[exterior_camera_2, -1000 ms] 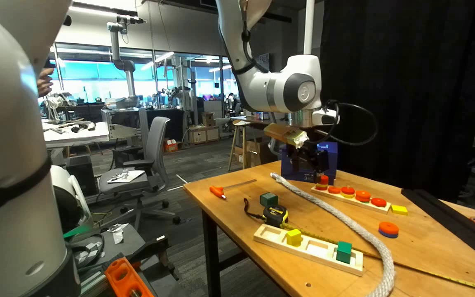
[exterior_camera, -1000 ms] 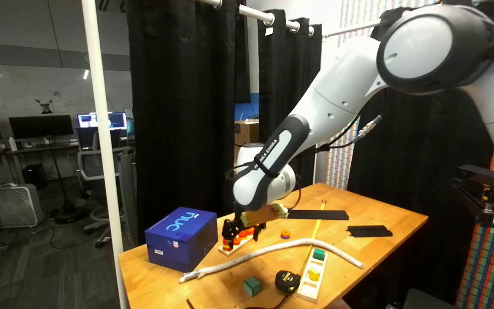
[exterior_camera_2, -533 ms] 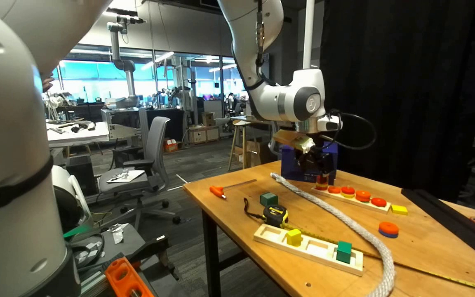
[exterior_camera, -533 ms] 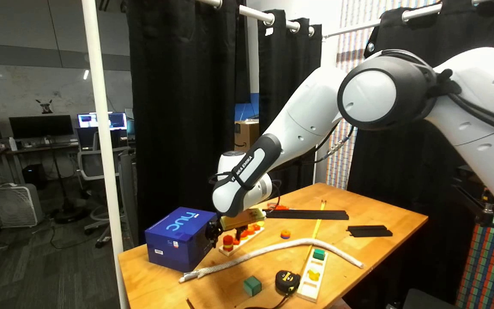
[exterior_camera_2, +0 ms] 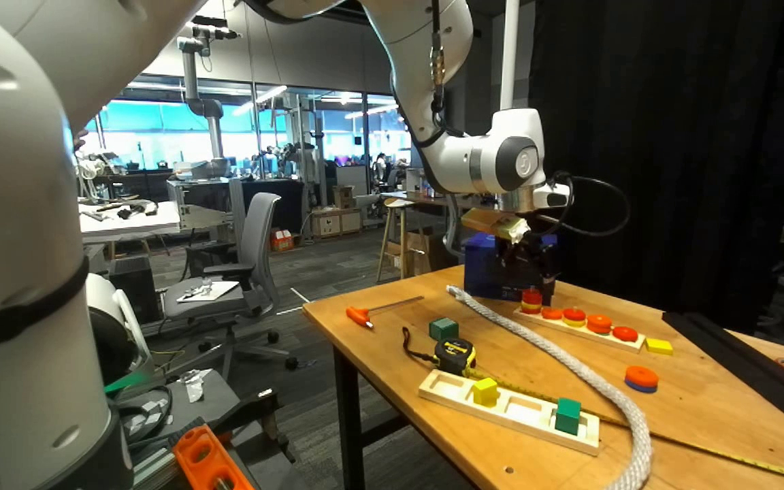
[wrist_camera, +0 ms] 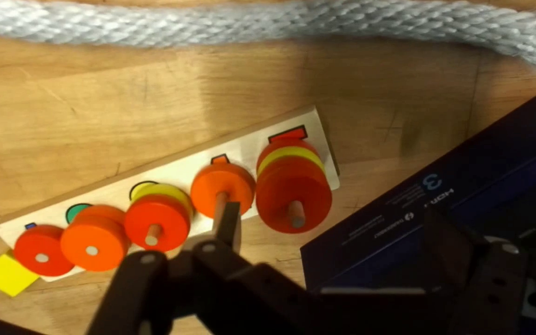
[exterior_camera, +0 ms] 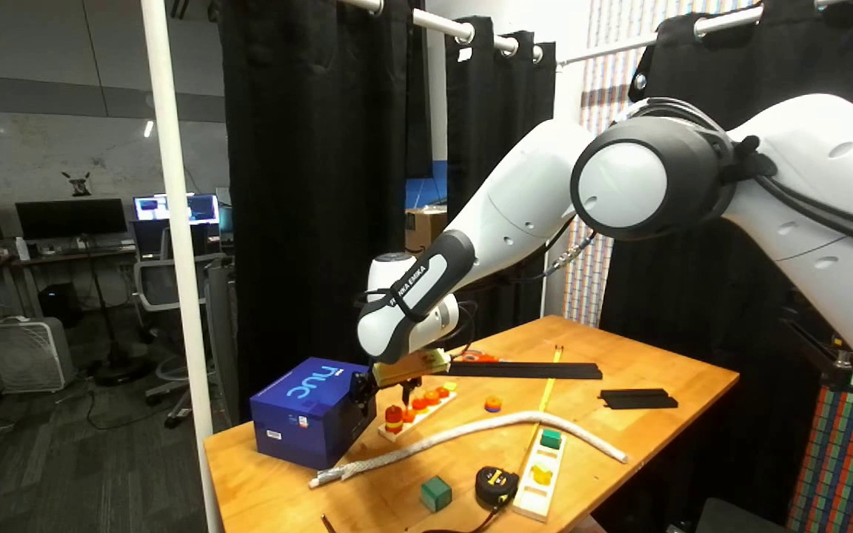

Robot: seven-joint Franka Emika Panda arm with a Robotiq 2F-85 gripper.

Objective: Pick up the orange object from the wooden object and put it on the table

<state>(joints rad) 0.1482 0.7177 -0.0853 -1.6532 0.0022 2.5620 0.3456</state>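
The wooden peg board (wrist_camera: 318,144) lies on the table (exterior_camera_2: 378,354) and also shows in both exterior views (exterior_camera: 395,437) (exterior_camera_2: 582,332). It bears orange, red and yellow rings. A lone orange ring (wrist_camera: 224,179) sits low on the second peg, also in an exterior view (exterior_camera_2: 552,313). An orange stack (wrist_camera: 95,242) sits on the fourth peg. A tall red-and-yellow stack (wrist_camera: 293,195) is on the end peg. My gripper (wrist_camera: 340,225) is open and empty above the board's tall end and the blue box, one finger over the lone orange ring's peg, the other over the box.
The blue box (exterior_camera: 313,411) stands close to the board's tall end, partly under my gripper. A white rope (exterior_camera_2: 555,350) runs alongside. A yellow block (exterior_camera_2: 659,346) lies at the board's far end. An orange-and-blue ring pair (exterior_camera_2: 641,378), tape measure (exterior_camera_2: 454,356) and second wooden tray (exterior_camera_2: 508,412) lie nearby.
My gripper has moved from over the peg board toward the blue box, and lowered slightly. It stays open. The rings and board have not moved.
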